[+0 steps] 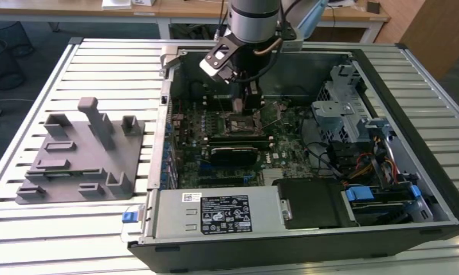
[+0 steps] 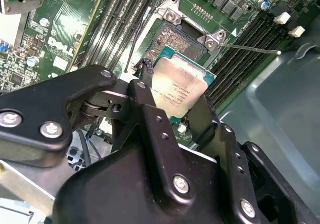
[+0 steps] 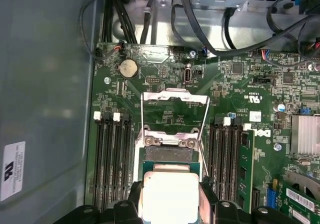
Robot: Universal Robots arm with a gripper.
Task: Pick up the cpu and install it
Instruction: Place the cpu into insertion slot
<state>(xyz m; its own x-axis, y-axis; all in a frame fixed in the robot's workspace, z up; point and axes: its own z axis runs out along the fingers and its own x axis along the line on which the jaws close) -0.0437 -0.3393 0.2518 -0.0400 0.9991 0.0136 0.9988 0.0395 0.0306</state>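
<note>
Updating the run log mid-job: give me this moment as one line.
gripper: shut on cpu | cpu: held partly over socket, not seated | retention frame: flipped open

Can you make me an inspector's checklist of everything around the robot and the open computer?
Surface: slatted metal table carrying an open computer case.
Job's things: cpu held by the end effector over the open socket; the socket's retaining frame stands raised.
Clutter: grey moulded fixture on the table, at the exterior view's left of the case.
Grippers: end effector shut on the cpu, down inside the case.
Cables: black bundle at the case wall; coloured wires by the drive bay.
Surroundings: desks behind the table; wire bin on the floor.
</note>
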